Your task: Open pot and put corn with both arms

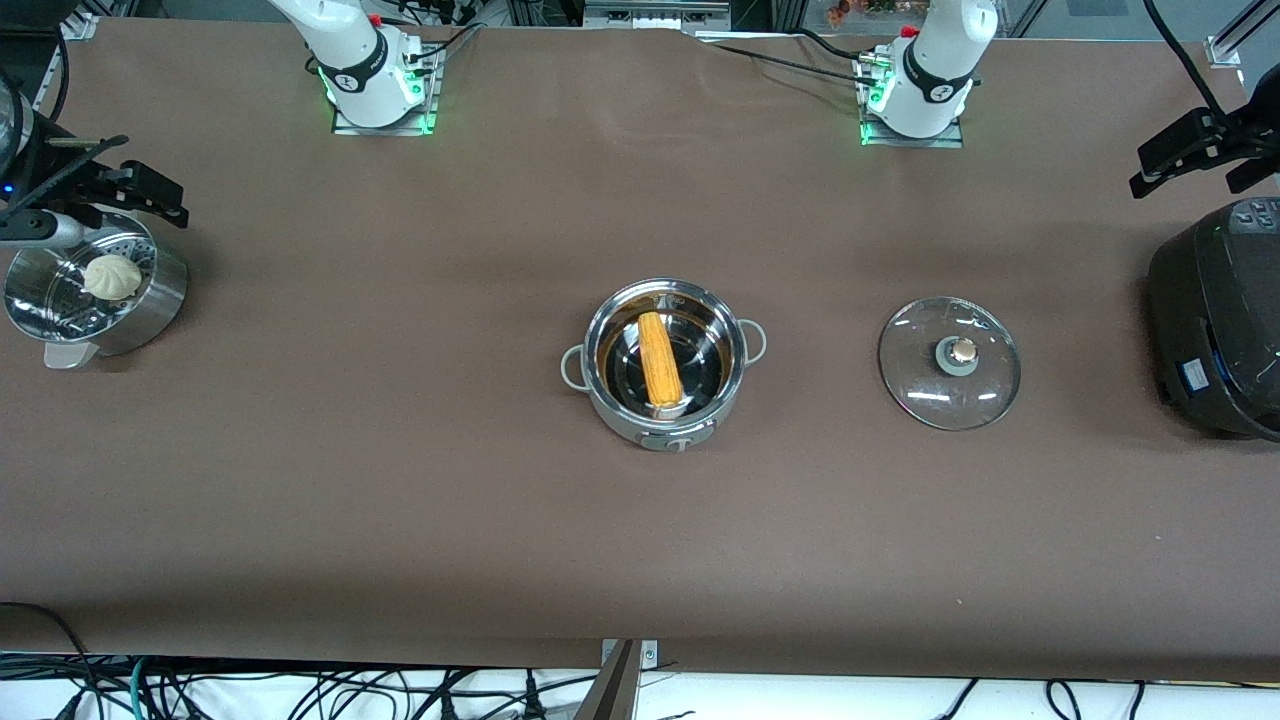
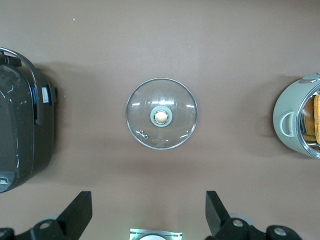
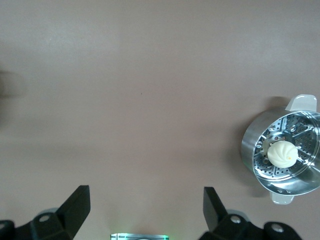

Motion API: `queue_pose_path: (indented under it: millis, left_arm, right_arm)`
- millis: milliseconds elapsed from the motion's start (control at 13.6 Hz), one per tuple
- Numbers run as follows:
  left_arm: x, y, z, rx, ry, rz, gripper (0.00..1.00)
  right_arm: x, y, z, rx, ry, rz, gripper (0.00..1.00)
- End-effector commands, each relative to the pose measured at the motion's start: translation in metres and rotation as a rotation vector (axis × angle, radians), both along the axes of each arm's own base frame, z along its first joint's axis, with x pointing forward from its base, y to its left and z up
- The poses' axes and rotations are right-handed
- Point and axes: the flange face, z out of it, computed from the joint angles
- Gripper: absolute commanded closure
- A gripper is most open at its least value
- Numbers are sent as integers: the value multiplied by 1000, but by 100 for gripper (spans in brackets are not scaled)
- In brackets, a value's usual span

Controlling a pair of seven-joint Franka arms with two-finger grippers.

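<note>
I see the pot (image 1: 664, 362) at the centre of the front view, uncovered and upright on the brown table (image 1: 400, 480). The corn (image 1: 660, 358) lies inside the pot, its length running from the pot's upper rim toward its lower rim in the frame. The pot's front knob (image 1: 680, 443) faces the lower edge of the frame.

The glass lid (image 1: 949, 363) lies flat on the table beside the pot, toward the left arm's end, well apart from it, knob up. The black rice cooker (image 1: 1222, 315) stands at the right edge of the frame.

At the left edge of the front view I note the steamer basket (image 1: 95, 295) with a white bun (image 1: 111, 277) in it.

The left gripper (image 2: 149, 212) is raised over the table above the lid, its fingers spread wide and holding nothing; the lid sits at the centre of the left wrist view.

The right gripper (image 3: 146, 210) is raised over bare table near the steamer basket, likewise spread wide and empty. In the right wrist view the basket occupies the lower right of the frame.
</note>
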Motion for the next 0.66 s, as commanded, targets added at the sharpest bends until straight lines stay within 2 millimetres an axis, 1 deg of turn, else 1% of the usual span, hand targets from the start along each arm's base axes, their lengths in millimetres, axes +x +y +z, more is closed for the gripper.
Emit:
queue_pose_path:
  millis: [0, 73, 220, 586]
  left_arm:
    - [2, 1, 5, -16, 4, 7, 0]
    - [2, 1, 4, -14, 6, 8, 0]
    - [2, 1, 4, -16, 6, 9, 0]
    - [2, 1, 4, -16, 6, 9, 0]
  right_arm:
    - [11, 4, 2, 22, 0, 7, 0]
    - [18, 7, 4, 26, -5, 12, 0]
    - [23, 6, 7, 29, -8, 8, 0]
    - [25, 4, 2, 28, 1, -10, 0]
